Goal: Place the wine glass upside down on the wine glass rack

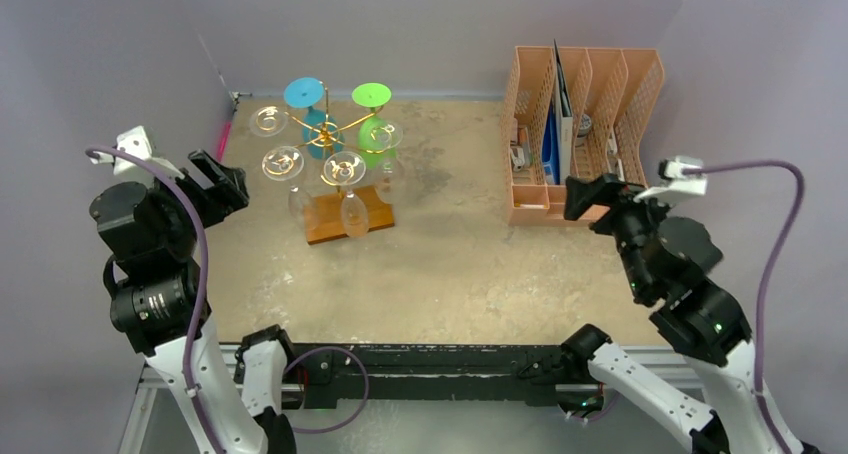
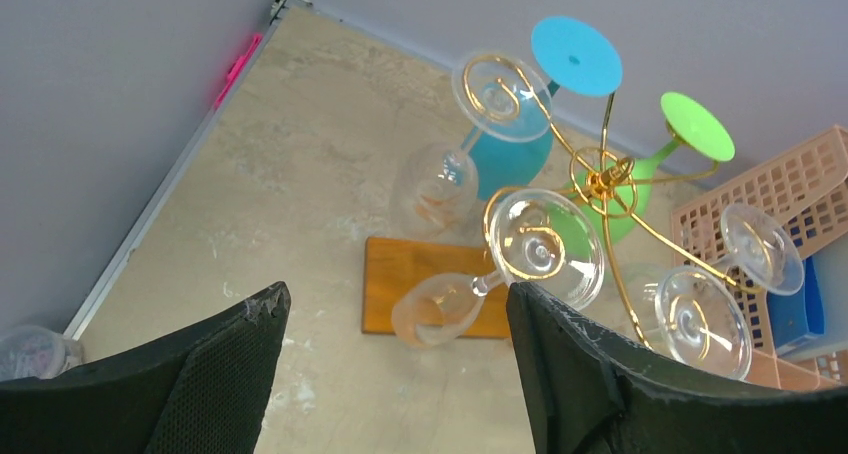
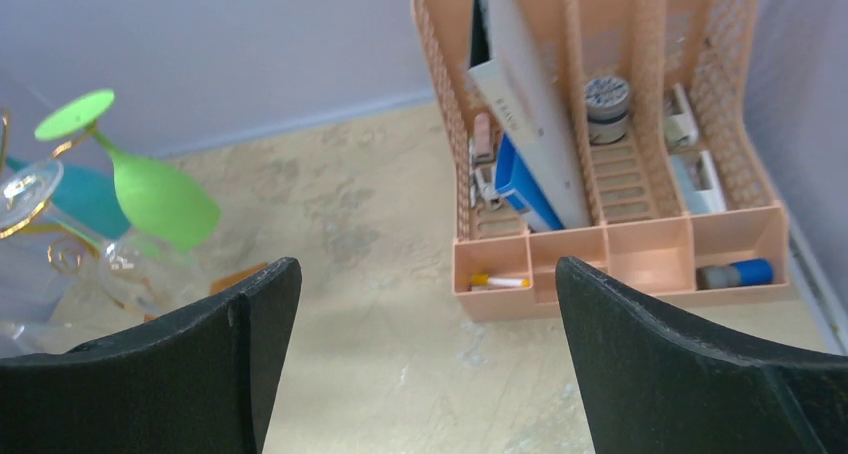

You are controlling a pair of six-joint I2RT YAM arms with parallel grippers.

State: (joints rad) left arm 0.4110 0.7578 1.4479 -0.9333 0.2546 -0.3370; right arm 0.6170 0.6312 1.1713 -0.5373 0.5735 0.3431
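The gold wire wine glass rack stands on its brown wooden base at the back left of the table. Wine glasses hang upside down from its spiral arms: a blue one, a green one and several clear ones. The left wrist view shows the rack and a clear glass hanging just past my right finger. My left gripper is open and empty, left of the rack. My right gripper is open and empty, near the organiser's front.
An orange plastic file organiser with papers, pens and small items stands at the back right. A pink marker lies along the table's left edge. A clear object sits beyond that edge. Grey walls close the back and sides.
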